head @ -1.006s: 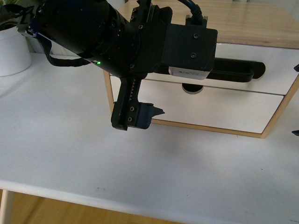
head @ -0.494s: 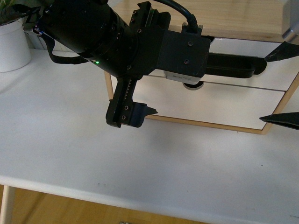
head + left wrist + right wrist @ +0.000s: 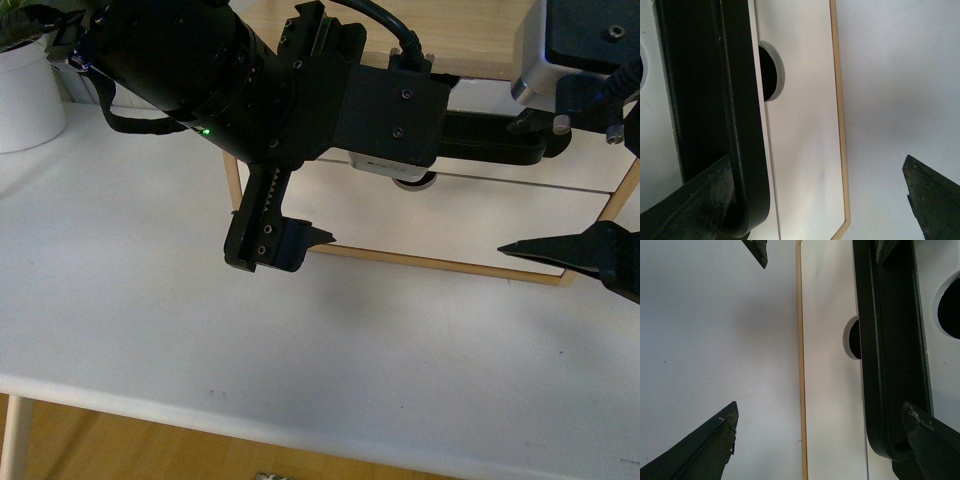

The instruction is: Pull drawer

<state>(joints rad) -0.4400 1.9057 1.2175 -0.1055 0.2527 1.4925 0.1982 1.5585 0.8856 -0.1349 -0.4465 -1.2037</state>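
The drawer (image 3: 590,165) is the upper white front of a small wood-framed cabinet, with a long black bar handle (image 3: 490,140). My left gripper (image 3: 355,195) is open at the handle's left part. In the left wrist view one finger (image 3: 690,205) lies against the handle (image 3: 715,100) and the other (image 3: 932,200) hangs over the table. My right gripper (image 3: 508,188) is open at the handle's right end. One of its fingers (image 3: 932,440) overlaps the end of the handle (image 3: 892,340) and the other (image 3: 705,450) is over the table.
Below the drawer is a plain white front (image 3: 450,225) with a half-round notch (image 3: 410,181). The cabinet's wooden top (image 3: 470,35) lies behind the arms. A white plant pot (image 3: 25,100) stands far left on the white table (image 3: 300,350).
My right gripper has come into view from the right and moved left up to the handle's right end. The left arm shifted slightly left a second ago and has since held still.
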